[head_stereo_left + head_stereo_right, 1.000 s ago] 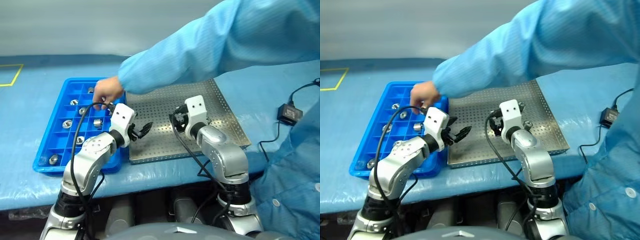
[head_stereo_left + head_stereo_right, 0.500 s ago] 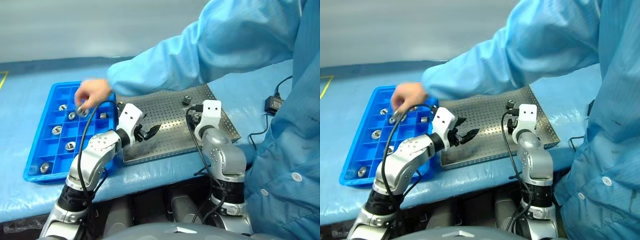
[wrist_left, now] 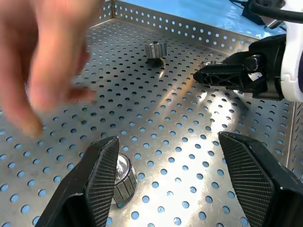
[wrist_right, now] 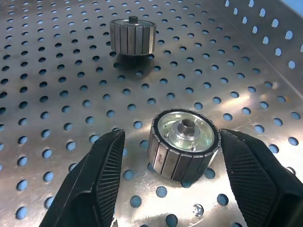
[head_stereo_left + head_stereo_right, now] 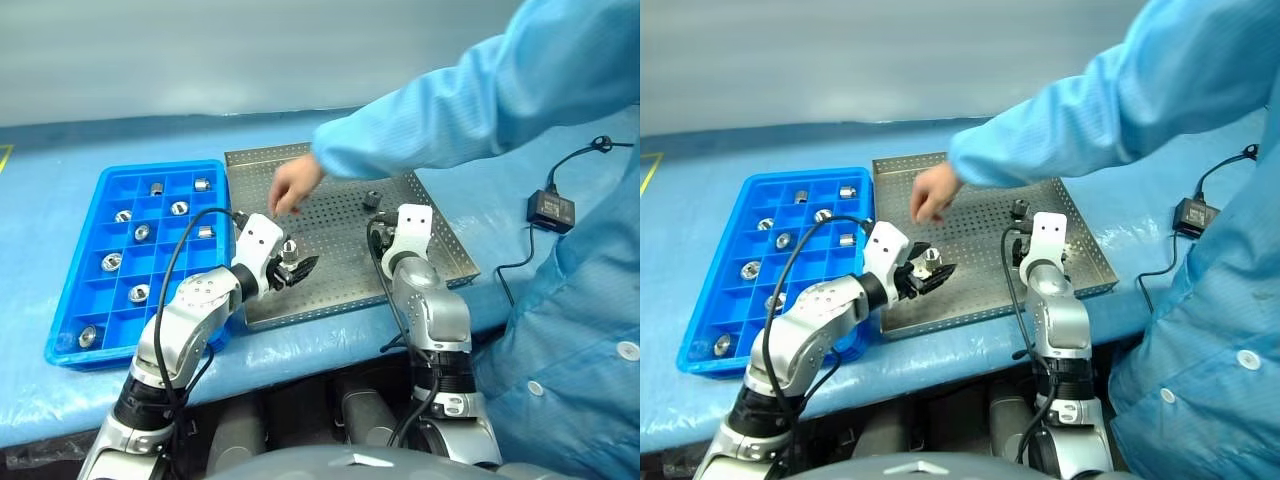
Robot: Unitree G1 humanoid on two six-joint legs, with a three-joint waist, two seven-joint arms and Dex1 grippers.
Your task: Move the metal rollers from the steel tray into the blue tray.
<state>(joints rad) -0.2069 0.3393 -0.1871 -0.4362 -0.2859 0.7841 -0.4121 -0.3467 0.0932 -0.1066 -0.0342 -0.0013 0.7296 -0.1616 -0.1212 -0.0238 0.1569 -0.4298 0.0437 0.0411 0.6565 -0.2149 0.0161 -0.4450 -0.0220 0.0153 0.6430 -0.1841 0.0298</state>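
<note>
Risk of collision: both end effectors spread, right end effector [image 4: 165,189] straddling a roller [image 4: 184,144] on the steel tray [image 5: 440,262], left end effector [image 3: 182,189] beside another [image 3: 120,182], a person's hand [image 5: 292,186] close above.

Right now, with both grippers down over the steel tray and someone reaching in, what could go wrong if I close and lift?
1. A person's hand hangs over the steel tray close to the left gripper; any lift or swing toward the steel tray's middle could hit it.
2. The left gripper's roller sits against one of its fingers, off-centre, so closing may push it aside.
3. The right gripper brackets a tilted roller, which may slip.
</note>
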